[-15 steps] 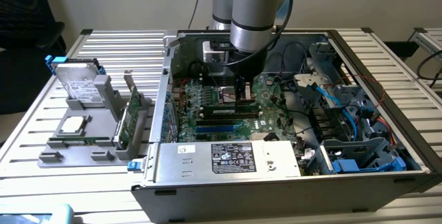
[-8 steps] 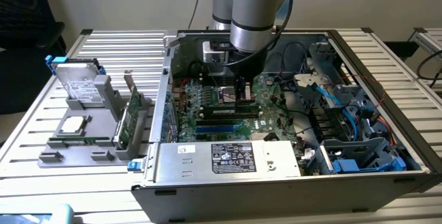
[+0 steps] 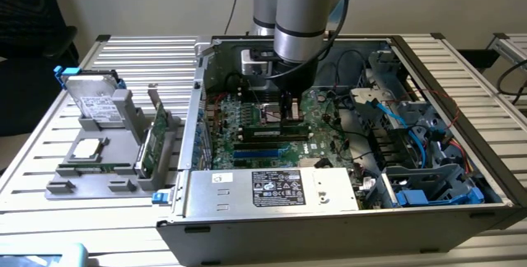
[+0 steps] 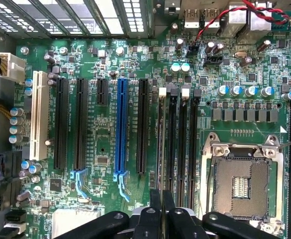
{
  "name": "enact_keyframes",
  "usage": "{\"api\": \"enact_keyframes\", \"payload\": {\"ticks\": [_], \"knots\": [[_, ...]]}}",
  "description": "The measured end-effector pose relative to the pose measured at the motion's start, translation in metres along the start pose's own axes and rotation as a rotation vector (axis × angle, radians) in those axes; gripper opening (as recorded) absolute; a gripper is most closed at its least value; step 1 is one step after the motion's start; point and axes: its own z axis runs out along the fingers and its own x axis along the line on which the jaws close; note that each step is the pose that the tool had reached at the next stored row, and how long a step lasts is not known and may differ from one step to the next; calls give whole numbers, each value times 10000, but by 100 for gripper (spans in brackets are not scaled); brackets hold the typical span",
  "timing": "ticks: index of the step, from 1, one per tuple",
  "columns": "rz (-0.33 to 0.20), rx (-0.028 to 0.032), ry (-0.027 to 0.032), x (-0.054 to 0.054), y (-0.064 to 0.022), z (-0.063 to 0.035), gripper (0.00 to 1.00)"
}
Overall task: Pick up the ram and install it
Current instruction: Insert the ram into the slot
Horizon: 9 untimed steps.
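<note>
The ram (image 3: 268, 132) is a long thin green stick with a white label. It stands on edge in a memory slot of the motherboard (image 3: 247, 116) inside the open computer case. In the wrist view the ram (image 4: 161, 144) shows edge-on, in the slot next to the other black memory slots (image 4: 182, 139). My gripper (image 3: 288, 119) reaches straight down into the case over the stick's middle. The two black fingers (image 4: 155, 209) are pressed together, and the gripper (image 4: 161, 199) is shut on the ram's top edge.
A bare CPU socket (image 4: 242, 184) lies beside the memory slots, and expansion slots (image 4: 120, 129) lie on the other side. The power supply (image 3: 272, 187) and blue cables (image 3: 395, 119) crowd the case. At the exterior view's left, a grey fixture (image 3: 91, 184) holds another green stick (image 3: 92, 167), an expansion card (image 3: 150, 147) and a drive (image 3: 95, 97).
</note>
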Motion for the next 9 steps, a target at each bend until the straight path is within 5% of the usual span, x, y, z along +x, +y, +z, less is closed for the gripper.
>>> {"api": "enact_keyframes", "payload": {"ticks": [9], "knots": [[2,16,1,-5,8,10,13]]}}
